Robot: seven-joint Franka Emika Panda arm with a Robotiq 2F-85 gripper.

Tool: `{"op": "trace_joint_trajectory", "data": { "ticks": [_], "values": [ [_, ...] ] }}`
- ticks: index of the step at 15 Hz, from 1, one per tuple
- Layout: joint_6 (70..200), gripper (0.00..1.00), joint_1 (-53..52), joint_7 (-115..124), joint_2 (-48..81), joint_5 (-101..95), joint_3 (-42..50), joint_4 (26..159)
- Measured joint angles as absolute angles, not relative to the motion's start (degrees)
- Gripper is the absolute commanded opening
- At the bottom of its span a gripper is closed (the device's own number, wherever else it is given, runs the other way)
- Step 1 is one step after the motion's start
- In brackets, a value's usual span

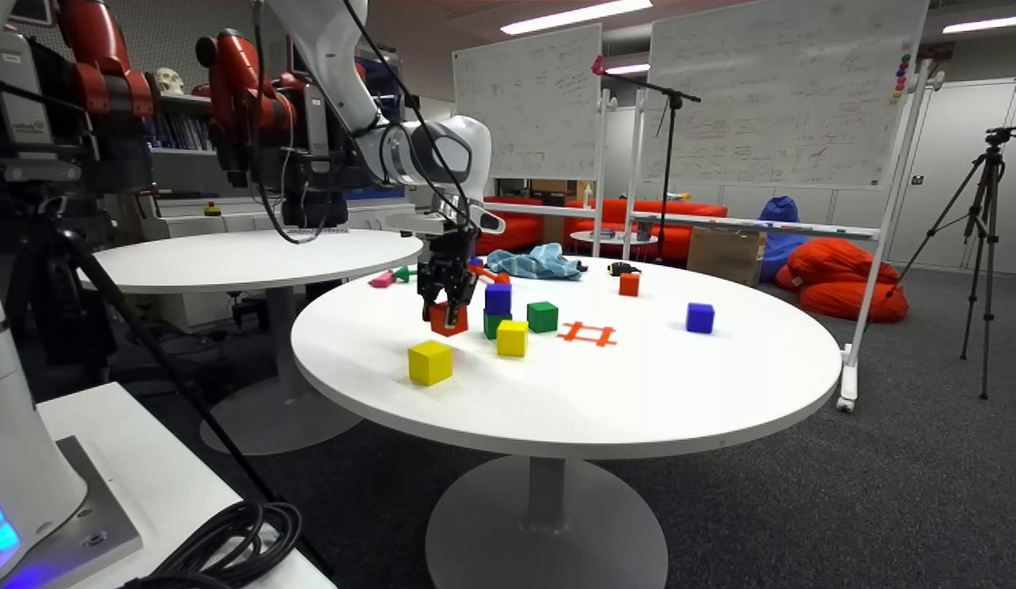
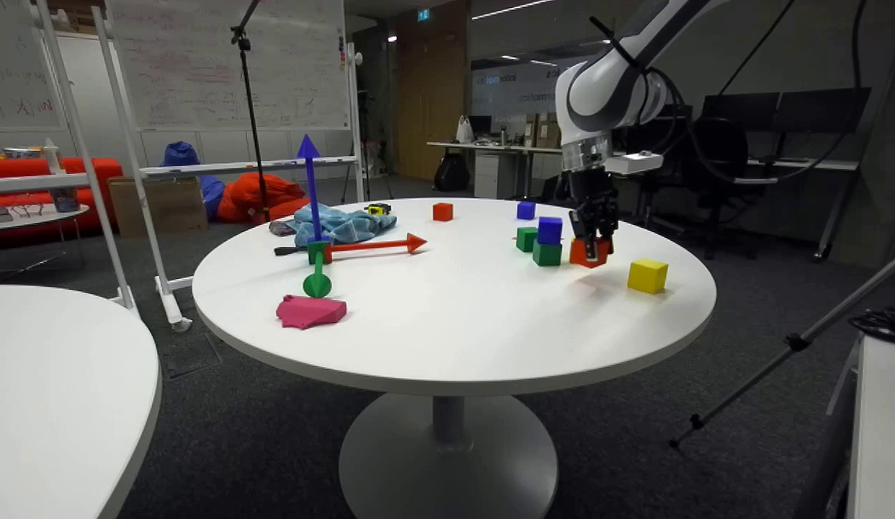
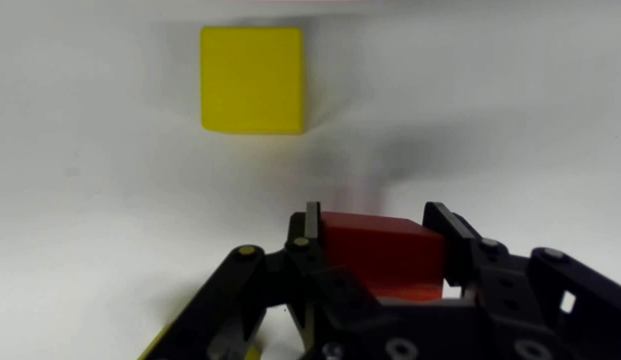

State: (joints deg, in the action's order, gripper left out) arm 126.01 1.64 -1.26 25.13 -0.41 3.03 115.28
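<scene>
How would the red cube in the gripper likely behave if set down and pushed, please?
The red cube is probably stiff: it shows no bulge where the gripper clasps it. Set down, its flat faces would likely make it slide rather than roll. It seems unlikely to tip easily, looking about as tall as wide.

Red block [image 3: 385, 250], wrist view: smooth, matt
Yellow block [image 3: 251, 80], eleven o'clock there: smooth, matt
Tabletop [image 2: 433, 317]: smooth, semi-gloss
Towel [image 2: 354, 225]: matt cloth

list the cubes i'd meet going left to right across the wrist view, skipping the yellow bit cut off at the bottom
Yellow cube → red cube, held between the jaws.
</scene>
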Motion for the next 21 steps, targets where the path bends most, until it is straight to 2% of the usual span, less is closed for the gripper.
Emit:
{"op": "trace_joint_trajectory", "data": {
  "ticks": [9,15,21],
  "values": [
    [126.84,0.29,3.01,-0.33,9.84,-1.97,5.49,127.63],
    [126.81,0.29,2.63,3.96,5.17,-12.16,5.34,125.91],
    [124.56,0.29,0.94,4.69,6.29,-15.49,3.37,118.39]
  ]
}}
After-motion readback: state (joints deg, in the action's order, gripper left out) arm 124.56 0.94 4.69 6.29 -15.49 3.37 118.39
